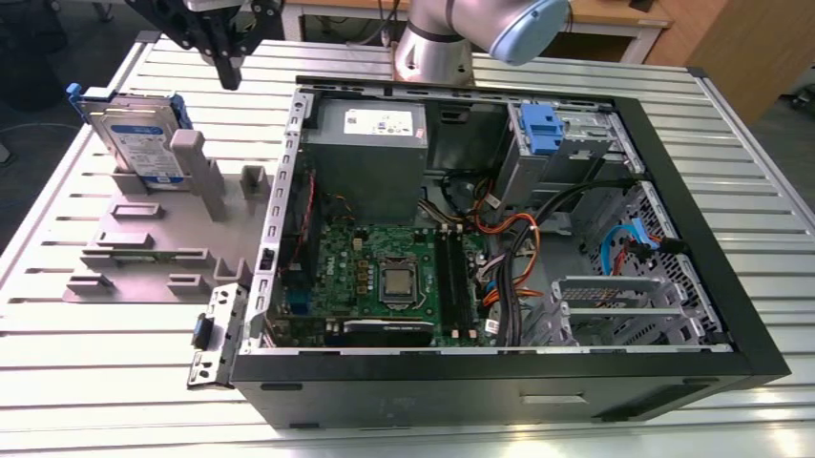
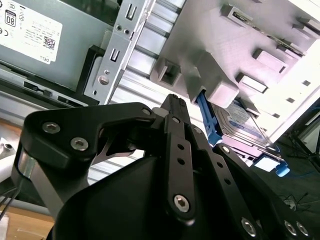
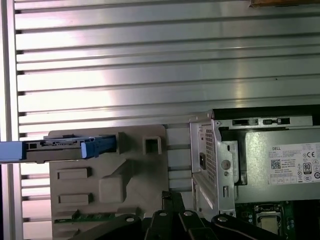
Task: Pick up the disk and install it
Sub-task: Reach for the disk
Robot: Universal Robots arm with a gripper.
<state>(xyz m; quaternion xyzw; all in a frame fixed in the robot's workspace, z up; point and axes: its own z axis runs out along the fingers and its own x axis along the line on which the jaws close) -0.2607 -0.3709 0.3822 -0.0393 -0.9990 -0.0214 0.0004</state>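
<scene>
The disk (image 1: 137, 145) stands on edge in a slot of the grey holder plate (image 1: 140, 253) at the exterior view's left, its white-and-blue label facing out and a blue frame round its edges. In both wrist views it appears too: the disk (image 2: 239, 119) behind a grey post, and the disk (image 3: 65, 148) seen edge-on. My black gripper (image 1: 229, 78) hangs in the air beyond the disk and toward the exterior view's right of it, apart from it. Its fingertips (image 2: 172, 100) meet with nothing between them, so the gripper (image 3: 170, 198) is shut and empty.
An open computer case (image 1: 713, 277) fills the exterior view's right, with a grey power supply box (image 1: 369, 143), a metal cage with a blue tab (image 1: 540, 129), a green motherboard (image 1: 382, 277) and loose cables. Everything rests on a slatted aluminium table (image 1: 114, 382).
</scene>
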